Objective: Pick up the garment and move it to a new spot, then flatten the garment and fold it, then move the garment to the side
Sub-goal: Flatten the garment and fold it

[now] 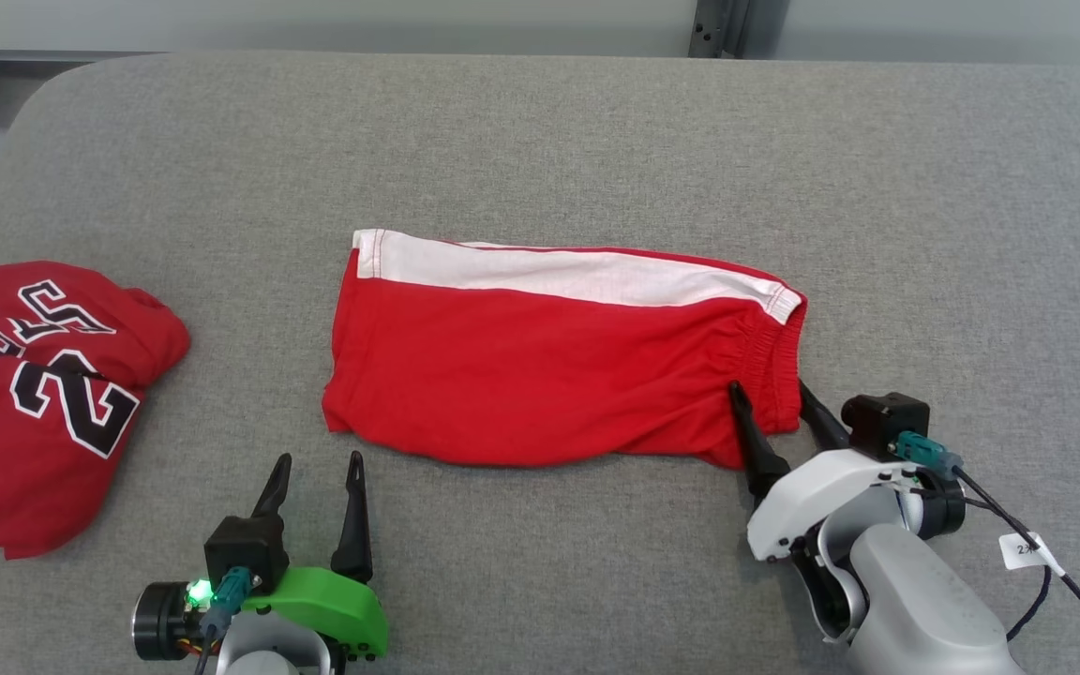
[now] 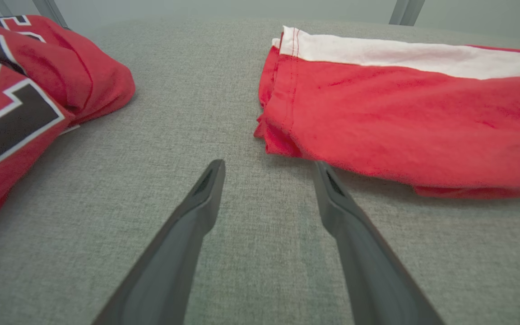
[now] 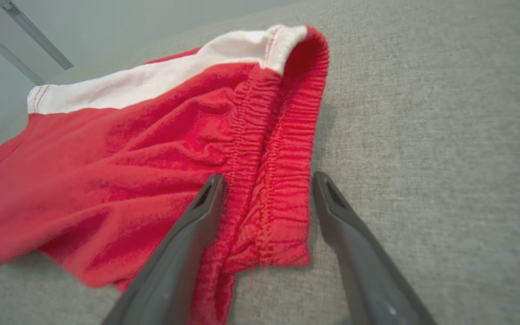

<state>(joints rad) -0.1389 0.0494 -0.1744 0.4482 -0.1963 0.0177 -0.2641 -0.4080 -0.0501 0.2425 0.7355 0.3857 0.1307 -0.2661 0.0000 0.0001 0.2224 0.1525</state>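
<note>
The garment (image 1: 549, 375) is a pair of red shorts with a white side stripe, lying flat and folded lengthwise in the middle of the grey table. Its elastic waistband points right. My right gripper (image 1: 769, 386) is open at the waistband's near corner, one finger over the red cloth and the other just off its edge. In the right wrist view the gathered waistband (image 3: 278, 180) lies between the spread fingers of the right gripper (image 3: 267, 176). My left gripper (image 1: 320, 457) is open just short of the garment's near left corner (image 2: 282, 140), touching nothing.
A second red garment, a jersey with black and white lettering (image 1: 34, 394), lies bunched at the table's left edge, also seen in the left wrist view (image 2: 25, 90). The grey padded table (image 1: 540, 141) stretches bare behind and to the right of the shorts.
</note>
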